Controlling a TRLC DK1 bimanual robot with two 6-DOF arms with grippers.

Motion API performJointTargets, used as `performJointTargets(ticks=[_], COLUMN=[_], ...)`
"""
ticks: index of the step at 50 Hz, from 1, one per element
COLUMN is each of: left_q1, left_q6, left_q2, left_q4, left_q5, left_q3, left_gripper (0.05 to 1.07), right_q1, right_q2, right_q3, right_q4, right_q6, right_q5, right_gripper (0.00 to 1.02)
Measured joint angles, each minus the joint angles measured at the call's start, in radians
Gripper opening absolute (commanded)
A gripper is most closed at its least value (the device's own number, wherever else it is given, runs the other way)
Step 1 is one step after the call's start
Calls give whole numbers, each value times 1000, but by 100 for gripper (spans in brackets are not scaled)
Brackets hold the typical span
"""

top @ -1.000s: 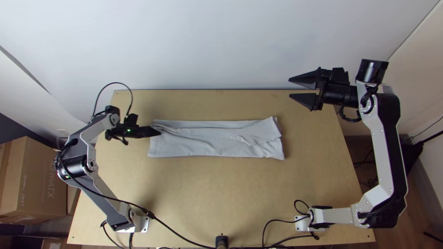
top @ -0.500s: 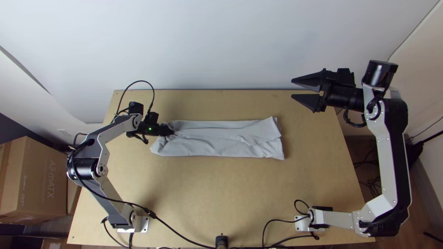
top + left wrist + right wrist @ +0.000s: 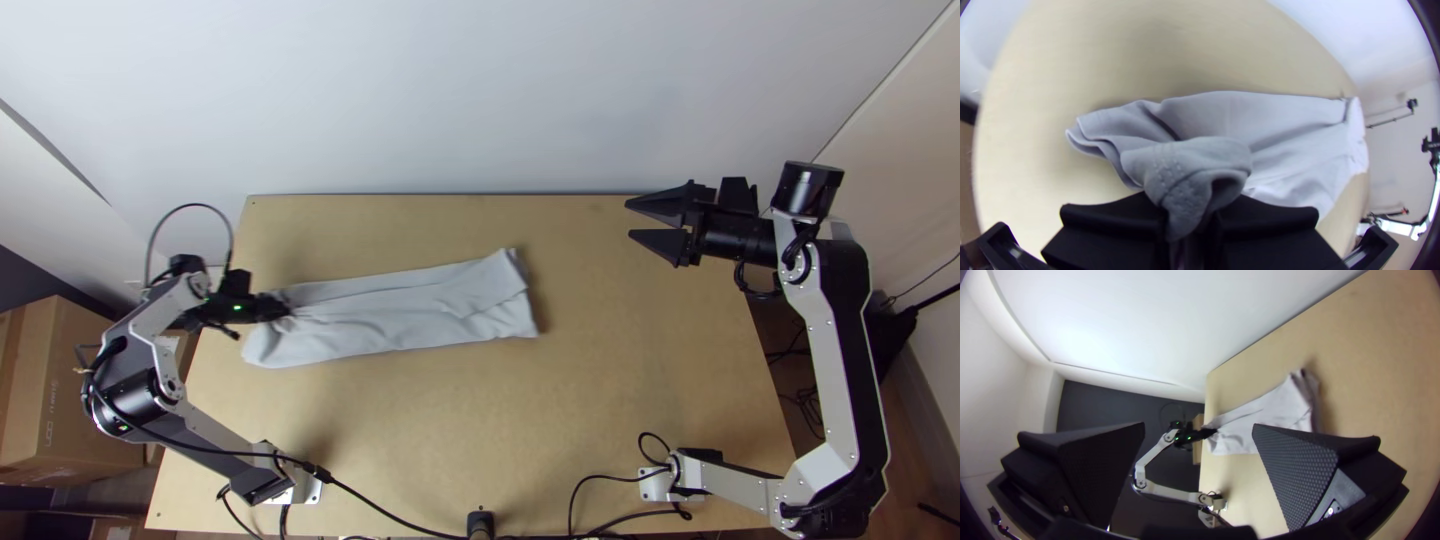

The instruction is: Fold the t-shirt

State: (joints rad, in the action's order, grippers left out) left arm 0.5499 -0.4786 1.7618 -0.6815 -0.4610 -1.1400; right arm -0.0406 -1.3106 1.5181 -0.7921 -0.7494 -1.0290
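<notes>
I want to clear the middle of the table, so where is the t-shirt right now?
In the top view, the t-shirt lies in a long strip on the table's left half, its left end at the left gripper.

Cardboard box (image 3: 62, 440) left of wooden table (image 3: 450, 440), white wall (image 3: 480, 100) behind

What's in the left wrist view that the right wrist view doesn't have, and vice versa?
Left wrist view: a close-up of the t-shirt bunched between the left gripper's fingers, with rows of small dots on the gathered cloth and a loose corner splayed beside it.

Right wrist view: the left arm's pale links and base, plus the right gripper's own fingers, spread apart, one textured pad visible.

Both: the t-shirt on the table, the left gripper at one end of it, and the white wall beyond.
</notes>
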Motion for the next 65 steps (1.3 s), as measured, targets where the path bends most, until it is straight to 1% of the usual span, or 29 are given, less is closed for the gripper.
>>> performJointTargets(ticks=[5,10,14,17,19,22,25,31,40,48,57,65], left_q1=[74,95,74,35,-2,-69,-148,-315,-535,-674,-799,-918], left_q6=[-28,-33,-31,-26,-13,5,32,102,204,302,406,486], left_q2=[8,-2,-29,-66,-95,-136,-168,-195,-181,-103,8,119], left_q4=[-32,-50,-55,-65,-80,-119,-172,-282,-372,-438,-500,-539], left_q5=[85,180,275,370,412,482,524,575,629,642,650,715], left_q3=[-71,-131,-149,-153,-156,-176,-211,-299,-391,-513,-616,-685], left_gripper=[7,7,7,7,7,7,7,7,7,7,7,7], right_q1=[0,0,1,2,5,7,8,8,7,-7,-22,-37], right_q2=[4,4,4,4,4,6,10,26,71,107,145,167], right_q3=[-31,-53,-65,-74,-77,-83,-85,-90,-106,-128,-174,-192], right_q4=[2,-2,-2,-3,-3,-4,-5,-5,-6,-6,-7,-10], right_q6=[41,73,92,103,108,109,113,116,123,123,127,130], right_q5=[93,160,197,217,229,237,237,237,241,244,245,245], right_gripper=[98,98,98,98,98,98,98,98,98,98,98,98])
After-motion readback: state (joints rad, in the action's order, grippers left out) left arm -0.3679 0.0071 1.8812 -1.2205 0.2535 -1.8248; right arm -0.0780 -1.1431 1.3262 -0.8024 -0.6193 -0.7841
